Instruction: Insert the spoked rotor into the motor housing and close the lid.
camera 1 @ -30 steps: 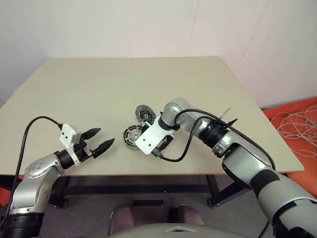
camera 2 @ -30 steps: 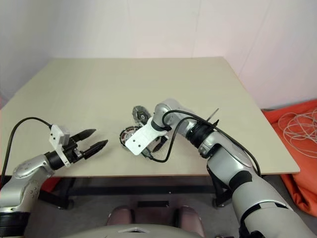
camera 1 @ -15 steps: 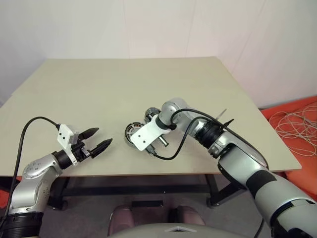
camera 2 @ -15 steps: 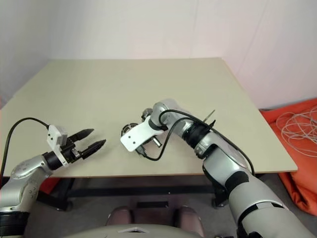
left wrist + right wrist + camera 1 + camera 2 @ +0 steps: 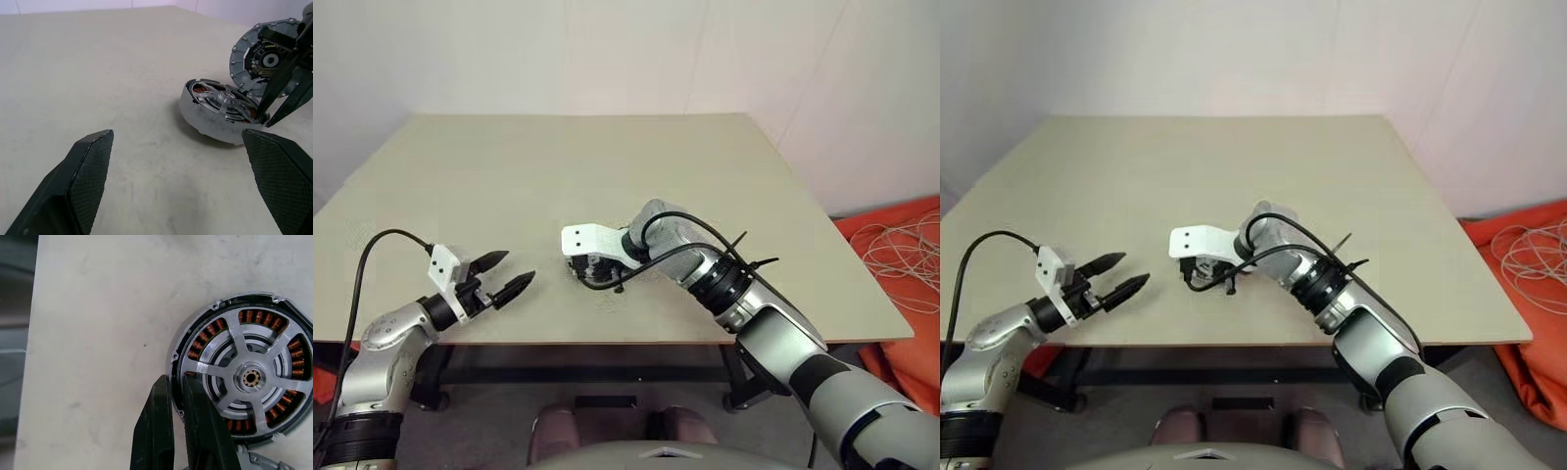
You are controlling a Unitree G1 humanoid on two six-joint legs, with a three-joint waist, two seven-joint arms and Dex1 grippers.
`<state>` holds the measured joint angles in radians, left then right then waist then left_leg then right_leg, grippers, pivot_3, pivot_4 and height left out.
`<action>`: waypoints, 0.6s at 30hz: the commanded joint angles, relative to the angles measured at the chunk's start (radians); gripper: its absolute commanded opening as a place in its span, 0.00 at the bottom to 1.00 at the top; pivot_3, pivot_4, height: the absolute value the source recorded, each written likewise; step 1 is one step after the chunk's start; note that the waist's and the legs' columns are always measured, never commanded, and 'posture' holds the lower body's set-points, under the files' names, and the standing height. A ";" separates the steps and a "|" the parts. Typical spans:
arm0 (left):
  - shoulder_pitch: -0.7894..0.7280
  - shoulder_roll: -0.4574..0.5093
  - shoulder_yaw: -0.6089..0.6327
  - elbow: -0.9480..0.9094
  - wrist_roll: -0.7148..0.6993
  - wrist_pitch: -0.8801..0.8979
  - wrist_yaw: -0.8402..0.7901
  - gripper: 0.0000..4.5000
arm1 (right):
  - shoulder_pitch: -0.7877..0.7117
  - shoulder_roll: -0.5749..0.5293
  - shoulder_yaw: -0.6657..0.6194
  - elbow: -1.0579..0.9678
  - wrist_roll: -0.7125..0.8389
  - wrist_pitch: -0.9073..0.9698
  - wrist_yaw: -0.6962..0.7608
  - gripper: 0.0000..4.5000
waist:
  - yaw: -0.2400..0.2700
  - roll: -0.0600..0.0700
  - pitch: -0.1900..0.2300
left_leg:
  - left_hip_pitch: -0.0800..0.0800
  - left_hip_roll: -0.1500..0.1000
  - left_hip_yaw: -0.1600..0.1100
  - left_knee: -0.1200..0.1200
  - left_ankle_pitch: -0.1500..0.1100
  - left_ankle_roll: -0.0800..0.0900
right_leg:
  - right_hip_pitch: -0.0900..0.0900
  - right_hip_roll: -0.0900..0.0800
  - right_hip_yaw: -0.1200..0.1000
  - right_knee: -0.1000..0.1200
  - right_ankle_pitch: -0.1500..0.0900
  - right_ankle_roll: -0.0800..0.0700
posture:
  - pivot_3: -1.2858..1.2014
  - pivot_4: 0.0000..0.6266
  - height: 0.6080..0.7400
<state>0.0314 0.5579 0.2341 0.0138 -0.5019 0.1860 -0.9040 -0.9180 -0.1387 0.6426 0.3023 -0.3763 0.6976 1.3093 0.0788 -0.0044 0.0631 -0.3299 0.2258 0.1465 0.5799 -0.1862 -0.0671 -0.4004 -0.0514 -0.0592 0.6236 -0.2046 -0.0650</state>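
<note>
Right wrist view looks down on the short round silver-rimmed motor housing (image 5: 242,379) with copper-brown windings, lying on the beige table (image 5: 509,176); the pale-spoked rotor (image 5: 252,377) sits inside it. The right gripper (image 5: 177,382) pinches the housing's rim, jaws nearly closed, probably to steady it. The dark grey lid (image 5: 261,56) leans just behind, awaiting fitting. The left gripper (image 5: 506,276) hovers well apart, wide and empty.

text: none readable | labels: none | brands: none | numbers: none | signs: none on any surface
</note>
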 commanded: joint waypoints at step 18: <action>-0.013 -0.006 -0.002 -0.036 0.007 -0.001 0.027 1.00 | -0.235 0.035 -0.165 -0.304 0.366 0.394 0.058 1.00 | 0.004 0.000 0.000 | -0.001 0.000 0.000 -0.003 -0.001 -0.001 | -0.002 0.000 0.001 0.000 -0.001 0.000 | 0.52 0.00 1.00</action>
<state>0.0359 0.5504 0.2302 0.0152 -0.4961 0.1874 -0.8808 -1.1037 -0.1175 0.5561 0.0581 -0.0708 1.0777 1.3844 0.0830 -0.0041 0.0633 -0.3308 0.2257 0.1465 0.5770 -0.1871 -0.0682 -0.4025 -0.0513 -0.0586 0.6232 -0.2052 -0.0649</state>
